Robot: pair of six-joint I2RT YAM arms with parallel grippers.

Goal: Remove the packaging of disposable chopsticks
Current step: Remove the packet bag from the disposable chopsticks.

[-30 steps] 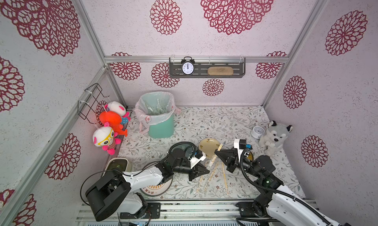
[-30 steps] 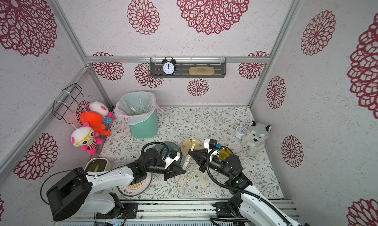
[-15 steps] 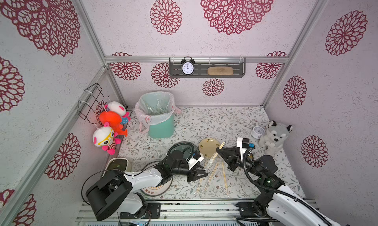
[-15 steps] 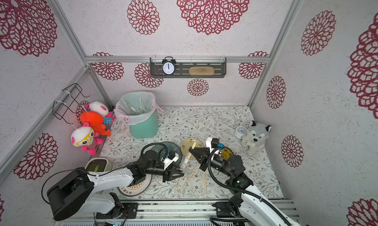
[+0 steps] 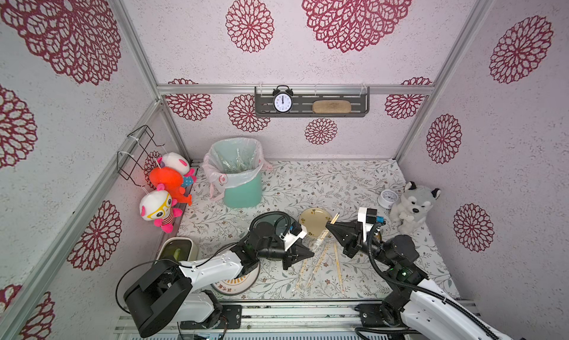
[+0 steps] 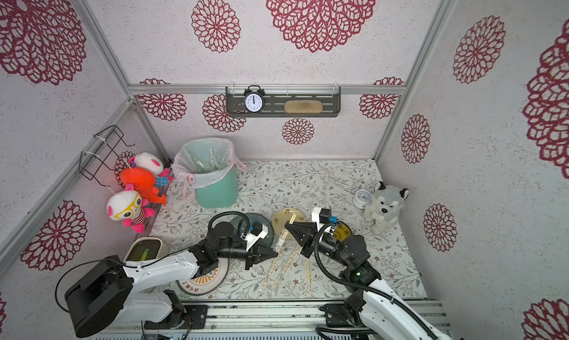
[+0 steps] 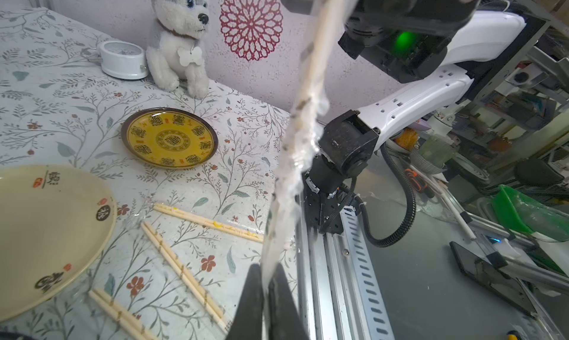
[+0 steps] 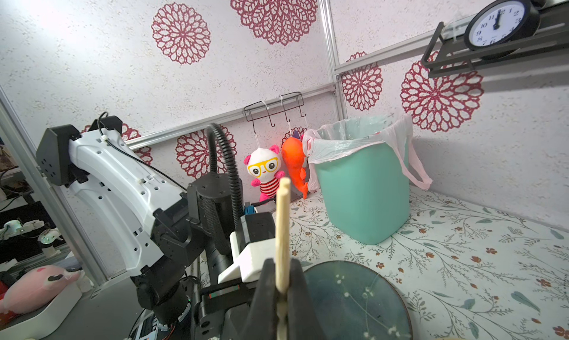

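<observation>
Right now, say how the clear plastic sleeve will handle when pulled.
Likely floppy: the crinkly clear plastic sleeve bunches along the pale wooden chopsticks. Probably light, maybe slippery: thin glossy film pinched by the left claw.

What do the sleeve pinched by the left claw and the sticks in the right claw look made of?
The sleeve looks like thin clear plastic film, glossy: it crinkles and glints. The sticks look like pale matte wood or bamboo; I cannot tell which.

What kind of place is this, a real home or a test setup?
Most likely a robot test booth, not a home: wallpapered panels in an aluminium frame, the left arm and right arm mounted on a metal rail, and props like a plush husky.
</observation>
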